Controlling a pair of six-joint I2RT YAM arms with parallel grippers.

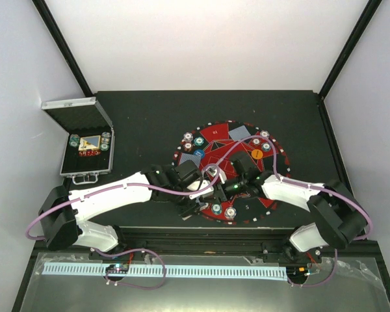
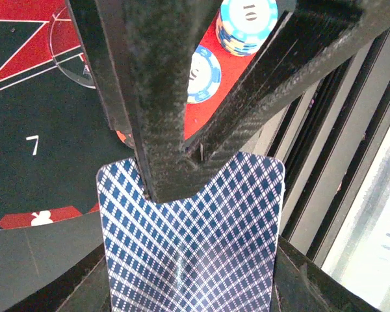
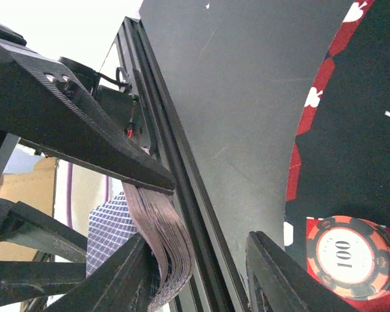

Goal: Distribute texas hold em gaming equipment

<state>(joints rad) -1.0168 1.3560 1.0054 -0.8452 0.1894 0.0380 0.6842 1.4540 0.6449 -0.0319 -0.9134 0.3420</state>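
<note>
Lengthwise, the card deck (image 2: pixel 195 221) runs straight out from the left pincer (image 2: pixel 192 276).

lab robot cell, white panel walls (image 1: pixel 201 39), black table (image 1: pixel 143 117), slotted cable duct (image 1: pixel 182 270)

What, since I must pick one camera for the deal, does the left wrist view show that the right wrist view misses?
Only left wrist: the cards from the back, checked pattern flat-on, pinched in the left tool; blue chips marked 10; a 7 on the mat. Only right wrist: the bent card edges, side-on; red chips marked 100. Both: the cards and the mat.
</note>
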